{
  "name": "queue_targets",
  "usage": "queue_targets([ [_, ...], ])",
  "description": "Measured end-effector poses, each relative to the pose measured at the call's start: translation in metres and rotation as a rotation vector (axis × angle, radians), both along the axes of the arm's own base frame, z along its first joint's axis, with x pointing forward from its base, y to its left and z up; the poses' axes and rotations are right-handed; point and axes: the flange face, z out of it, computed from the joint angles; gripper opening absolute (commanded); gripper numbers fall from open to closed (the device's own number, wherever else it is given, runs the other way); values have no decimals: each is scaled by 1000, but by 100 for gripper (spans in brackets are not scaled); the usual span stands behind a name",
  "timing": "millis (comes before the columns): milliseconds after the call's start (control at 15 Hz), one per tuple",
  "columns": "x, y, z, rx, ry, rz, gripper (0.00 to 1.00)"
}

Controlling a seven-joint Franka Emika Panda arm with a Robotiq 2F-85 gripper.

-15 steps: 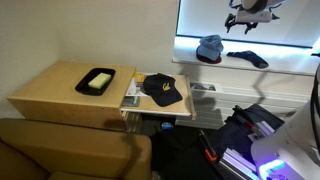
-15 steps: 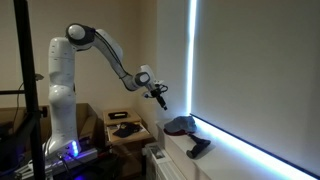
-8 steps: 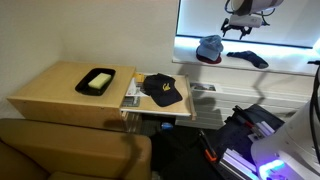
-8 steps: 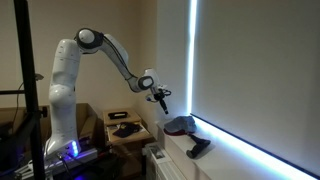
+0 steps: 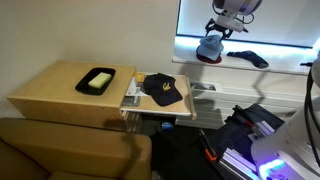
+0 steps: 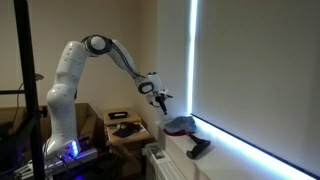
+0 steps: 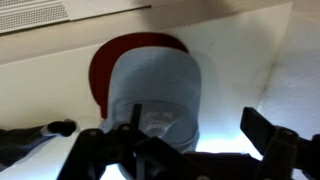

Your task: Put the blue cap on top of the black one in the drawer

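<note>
Claw (image 5: 218, 26) spread wide, empty, poised just above blue cap (image 5: 209, 48) on lit window ledge (image 5: 290, 55). Within last second it has swung in from cap's 2 o'clock and dropped toward crown. Wrist view: crown sits between dark fingers (image 7: 270, 135), no contact evident. Dark sock (image 5: 248, 58) lies at blue cap's 3 o'clock. Black cap (image 5: 163, 90) waits in open drawer (image 5: 131, 98), well apart at 7 o'clock. Judgement: approach nearly complete, grasp next, carry not begun.
</note>
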Motion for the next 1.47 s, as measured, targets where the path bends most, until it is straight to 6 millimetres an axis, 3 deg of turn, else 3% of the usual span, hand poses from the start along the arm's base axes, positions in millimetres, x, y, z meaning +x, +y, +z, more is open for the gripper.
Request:
queue_targets([
  [267,-28,-105,-18,-133,5,-134,100],
  [400,-31,-131,-30,-164,11,-169,100],
  [667,-23,-123,-31,-160,7,-161,100],
  [1067,54,-47,-41,-137,-63,-149,100],
  [1467,56,-45,-45,-139,-60,-154,100],
])
